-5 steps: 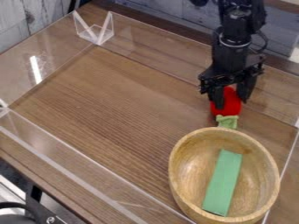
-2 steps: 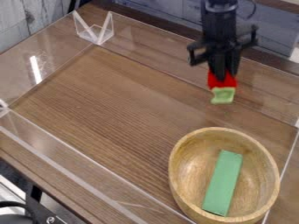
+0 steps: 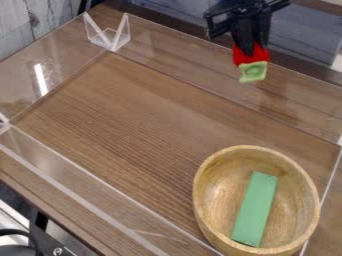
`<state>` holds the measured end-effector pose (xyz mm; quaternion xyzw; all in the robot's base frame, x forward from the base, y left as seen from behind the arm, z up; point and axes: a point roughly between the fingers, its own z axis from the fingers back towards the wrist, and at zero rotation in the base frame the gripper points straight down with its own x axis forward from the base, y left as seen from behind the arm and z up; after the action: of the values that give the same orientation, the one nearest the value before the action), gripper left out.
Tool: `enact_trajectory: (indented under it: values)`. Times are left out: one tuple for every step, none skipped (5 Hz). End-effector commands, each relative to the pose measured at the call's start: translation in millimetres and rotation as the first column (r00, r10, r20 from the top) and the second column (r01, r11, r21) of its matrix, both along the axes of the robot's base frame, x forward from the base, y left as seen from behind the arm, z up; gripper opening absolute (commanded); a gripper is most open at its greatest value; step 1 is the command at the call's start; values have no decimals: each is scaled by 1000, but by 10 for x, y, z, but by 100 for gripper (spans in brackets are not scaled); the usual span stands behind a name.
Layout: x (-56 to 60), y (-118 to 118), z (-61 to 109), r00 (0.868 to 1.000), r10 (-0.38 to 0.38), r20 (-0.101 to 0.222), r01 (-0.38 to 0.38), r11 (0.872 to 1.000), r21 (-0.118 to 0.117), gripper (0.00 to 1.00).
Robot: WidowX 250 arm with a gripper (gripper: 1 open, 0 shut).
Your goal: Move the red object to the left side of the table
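"Where's the red strawberry toy now?"

"Up near the top of the picture, a bit right of the middle. The gripper has got it!"

"Is the gripper open wide?"

"No, it's pinched in on the toy. The toy is in the way, so the tips can't touch each other."

"Was the toy there before?"

"Nope. First it was right by the round wooden bowl, with its green end just above the rim. Now it's well apart from the bowl, much higher up in the picture."

"Did the black arm go too?"

"Yes! Before, we could see lots more of it. Now most of it has gone past the top edge, and only the low part shows."

"Which way does the green end point?"

"Down the picture, toward the bowl side. The red part is up between the tips."

"Is it touching the brown table?"

"It looks held up over it, but I can't tell how high."

"Did the bowl move?"

"No, it's in the same spot, low on the right. The flat green block is still inside, just the same. And the bent clear plastic is still at the top left."
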<state>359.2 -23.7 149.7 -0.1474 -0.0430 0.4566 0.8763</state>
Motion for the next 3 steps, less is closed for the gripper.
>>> enact_trajectory:
  values:
    - [-37,-13,379,994,-49,99,47,999,28,0]
    - [-225,18,275,992,-89,86,86,995,44,0]
    - [-404,-61,127,985,-155,69,151,986,65,0]
